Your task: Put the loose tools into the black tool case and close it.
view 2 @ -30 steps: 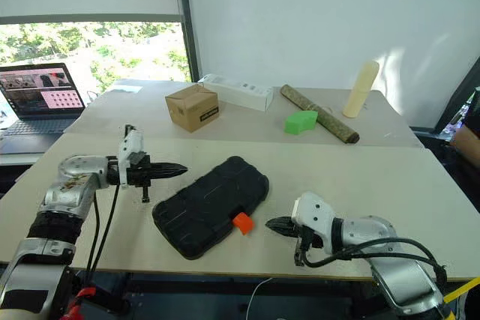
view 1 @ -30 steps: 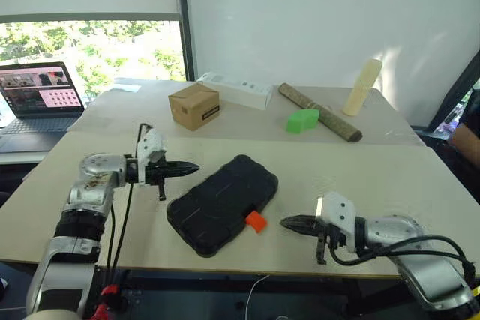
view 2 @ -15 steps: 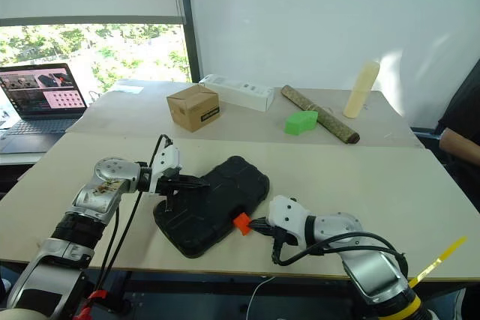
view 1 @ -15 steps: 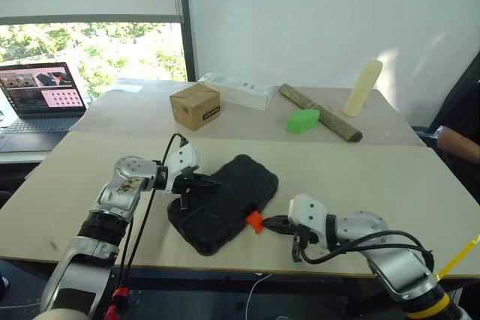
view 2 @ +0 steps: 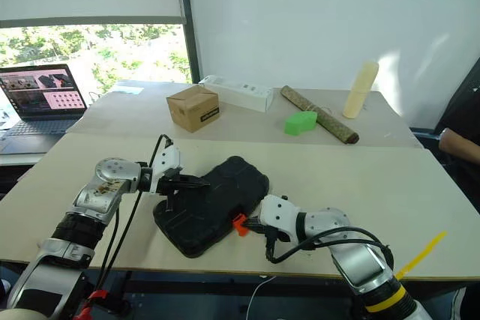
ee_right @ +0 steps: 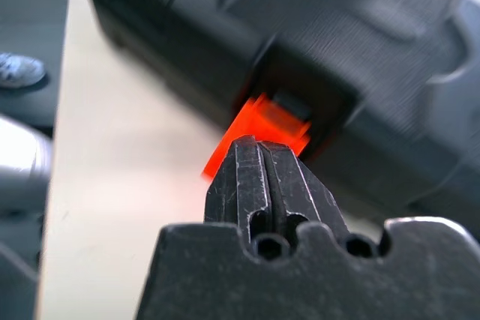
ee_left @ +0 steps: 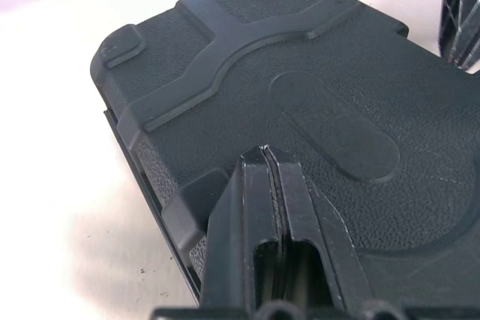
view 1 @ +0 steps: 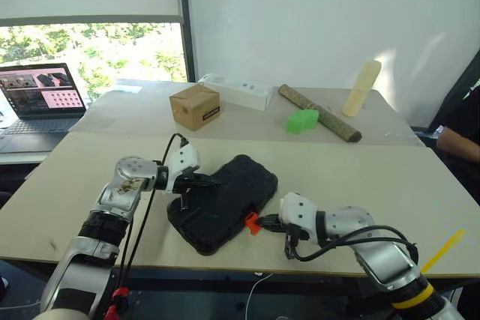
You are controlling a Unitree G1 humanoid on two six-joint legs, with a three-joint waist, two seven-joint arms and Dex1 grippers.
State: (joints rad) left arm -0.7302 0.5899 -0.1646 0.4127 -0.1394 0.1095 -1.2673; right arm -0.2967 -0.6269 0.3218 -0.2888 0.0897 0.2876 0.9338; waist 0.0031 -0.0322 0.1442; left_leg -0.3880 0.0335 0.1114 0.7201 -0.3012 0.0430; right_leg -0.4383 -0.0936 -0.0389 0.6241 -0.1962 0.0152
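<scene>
The black tool case [view 1: 225, 201] lies closed and flat near the table's front edge, its orange latch [view 1: 252, 222] facing me. My left gripper [view 1: 214, 183] is shut, and its tips rest on the textured lid [ee_left: 300, 73] near the case's left end. My right gripper [view 1: 264, 222] is shut too, with its tips right at the orange latch [ee_right: 270, 129]; nothing is held. The loose tools are out of view.
At the back of the table stand a brown cardboard box [view 1: 195, 105], a long white box [view 1: 236, 90], a green block [view 1: 302, 120], a wooden log [view 1: 319, 112] and a cream cylinder [view 1: 361, 88]. A laptop [view 1: 41, 99] sits far left. A person's arm [view 1: 457, 136] shows at the right edge.
My left gripper has swung right from beside the case onto its lid. My right gripper has slid left across the table up to the orange latch. The case has stayed put.
</scene>
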